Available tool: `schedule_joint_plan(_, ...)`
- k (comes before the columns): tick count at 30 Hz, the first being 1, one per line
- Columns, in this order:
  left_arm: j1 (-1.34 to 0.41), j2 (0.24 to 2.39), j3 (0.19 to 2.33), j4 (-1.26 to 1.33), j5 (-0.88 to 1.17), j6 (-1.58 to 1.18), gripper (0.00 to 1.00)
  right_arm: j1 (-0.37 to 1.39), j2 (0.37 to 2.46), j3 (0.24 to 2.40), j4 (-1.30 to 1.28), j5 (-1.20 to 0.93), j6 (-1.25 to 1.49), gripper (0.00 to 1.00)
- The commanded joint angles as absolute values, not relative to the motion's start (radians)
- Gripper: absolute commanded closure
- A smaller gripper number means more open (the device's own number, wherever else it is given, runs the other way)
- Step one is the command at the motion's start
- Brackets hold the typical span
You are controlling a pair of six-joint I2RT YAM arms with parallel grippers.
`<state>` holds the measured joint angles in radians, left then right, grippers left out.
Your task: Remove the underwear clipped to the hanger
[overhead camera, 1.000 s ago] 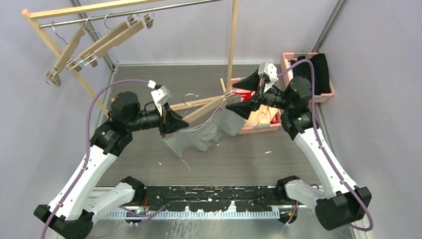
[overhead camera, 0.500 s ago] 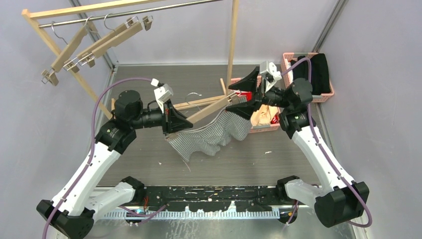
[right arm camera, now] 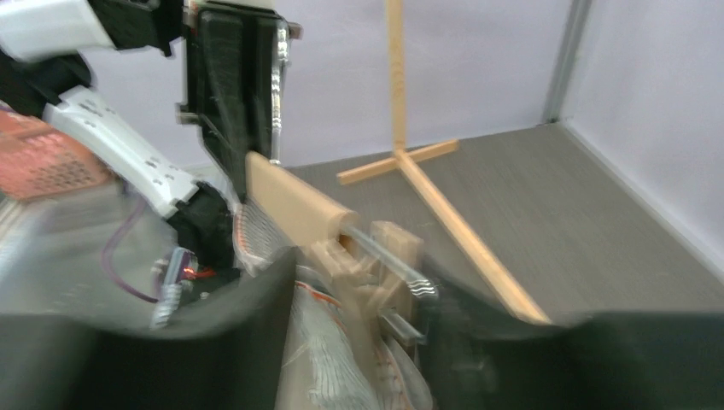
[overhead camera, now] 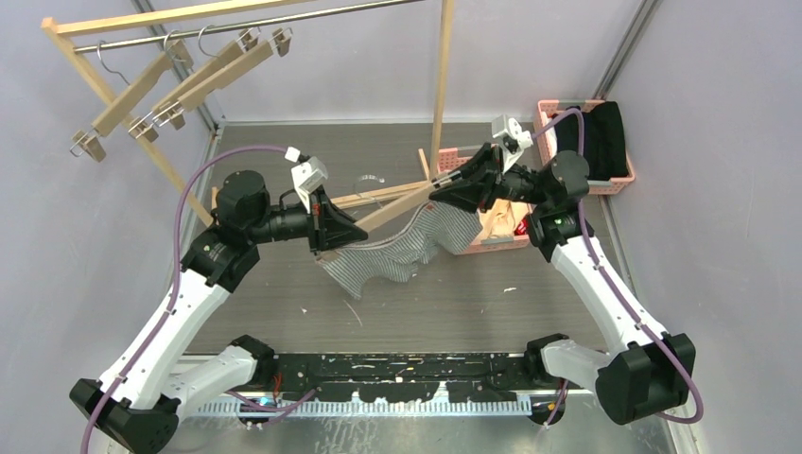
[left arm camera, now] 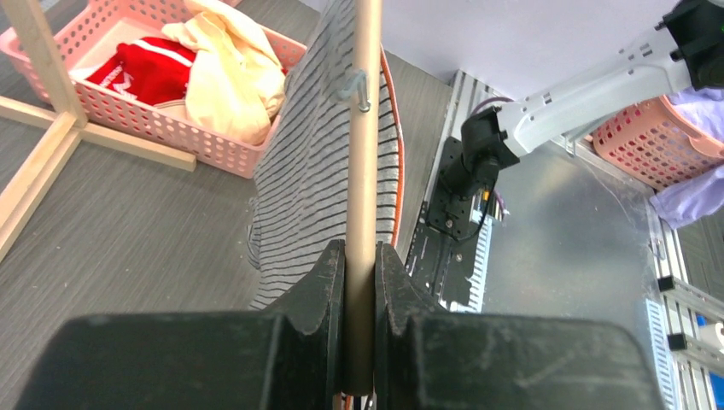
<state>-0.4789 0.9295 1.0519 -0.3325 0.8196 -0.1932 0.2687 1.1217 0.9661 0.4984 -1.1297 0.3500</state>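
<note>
A wooden hanger [overhead camera: 392,200] is held level above the table, and the grey-and-white pinstriped underwear [overhead camera: 397,251] hangs clipped beneath it. My left gripper [overhead camera: 352,232] is shut on the hanger's bar [left arm camera: 363,171], with the striped underwear [left arm camera: 312,171] draped beside it. My right gripper [overhead camera: 441,189] is at the hanger's far end, its jaws closing round the clip [right arm camera: 380,265] and the striped underwear's [right arm camera: 333,359] waistband; this view is blurred. The red underwear [left arm camera: 141,68] and the cream underwear [left arm camera: 235,77] lie in a pink basket [overhead camera: 496,244].
A wooden rack with several bare clip hangers [overhead camera: 180,80] stands at the back left; its upright post [overhead camera: 441,85] rises just behind the held hanger. A second pink basket [overhead camera: 619,180] at the back right holds a black garment [overhead camera: 601,132]. Walls close in on both sides.
My right gripper's jaws went from wide open to closing on the clip at the hanger's end. The left gripper kept its hold; the striped underwear shifted slightly.
</note>
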Motion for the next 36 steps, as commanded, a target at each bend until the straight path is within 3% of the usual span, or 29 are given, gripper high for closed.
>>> schedule_joint_plan(1, -0.482, 0.933, 1.052, -0.237, 0.820, -0.212, 1.00, 0.269, 1.106, 0.979, 0.581, -1.113, 0.390, 0.98)
schedule_joint_plan(5, -0.482, 0.934, 1.043, -0.237, 0.807, -0.211, 1.00, 0.270, 1.098, 0.977, 0.588, -1.093, 0.393, 0.99)
schedule_joint_plan(6, -0.482, 0.932, 1.043, -0.237, 0.805, -0.210, 1.00, 0.269, 1.096, 0.982, 0.576, -1.081, 0.391, 0.84)
schedule_joint_plan(7, -0.482, 0.930, 1.046, -0.239, 0.802, -0.209, 1.00, 0.269, 1.096, 0.986, 0.559, -1.075, 0.383, 0.53)
schedule_joint_plan(8, -0.483, 0.926, 1.048, -0.242, 0.800, -0.208, 1.00, 0.269, 1.096, 0.988, 0.553, -1.073, 0.379, 0.41)
schedule_joint_plan(11, -0.482, 0.925, 1.062, -0.254, 0.804, -0.204, 1.00, 0.269, 1.091, 0.981, 0.599, -1.054, 0.418, 0.21)
schedule_joint_plan(13, -0.482, 0.926, 1.064, -0.254, 0.808, -0.206, 1.00, 0.269, 1.094, 0.983, 0.636, -1.048, 0.448, 0.20)
schedule_joint_plan(15, -0.482, 0.925, 1.064, -0.254, 0.804, -0.207, 1.00, 0.270, 1.100, 0.992, 0.646, -1.048, 0.460, 0.25)
schedule_joint_plan(16, -0.482, 0.923, 1.065, -0.254, 0.803, -0.206, 1.00, 0.270, 1.103, 0.996, 0.644, -1.049, 0.463, 0.34)
schedule_joint_plan(17, -0.482, 0.922, 1.065, -0.253, 0.800, -0.207, 1.00, 0.269, 1.104, 0.998, 0.644, -1.052, 0.465, 0.46)
schedule_joint_plan(19, -0.482, 0.921, 1.064, -0.252, 0.798, -0.208, 1.00, 0.270, 1.109, 0.997, 0.642, -1.051, 0.471, 0.85)
schedule_joint_plan(20, -0.482, 0.922, 1.065, -0.252, 0.796, -0.210, 1.00, 0.269, 1.107, 0.995, 0.639, -1.048, 0.471, 0.97)
schedule_joint_plan(27, -0.482, 0.926, 1.064, -0.214, 0.788, -0.226, 1.00, 0.270, 1.071, 0.951, 0.632, -0.997, 0.445, 0.99)
schedule_joint_plan(28, -0.482, 0.925, 1.066, -0.205, 0.794, -0.231, 1.00, 0.269, 1.065, 0.952, 0.620, -0.978, 0.442, 0.90)
schedule_joint_plan(29, -0.482, 0.926, 1.067, -0.191, 0.801, -0.238, 1.00, 0.270, 1.062, 0.957, 0.603, -0.962, 0.431, 0.58)
schedule_joint_plan(32, -0.482, 0.926, 1.078, -0.171, 0.812, -0.254, 1.00, 0.270, 1.036, 0.937, 0.605, -0.869, 0.425, 0.13)
schedule_joint_plan(34, -0.482, 0.922, 1.091, -0.172, 0.815, -0.257, 1.00, 0.270, 1.005, 0.882, 0.650, -0.775, 0.443, 0.02)
schedule_joint_plan(36, -0.482, 0.913, 1.098, -0.160, 0.817, -0.271, 1.00, 0.269, 0.978, 0.824, 0.715, -0.677, 0.481, 0.01)
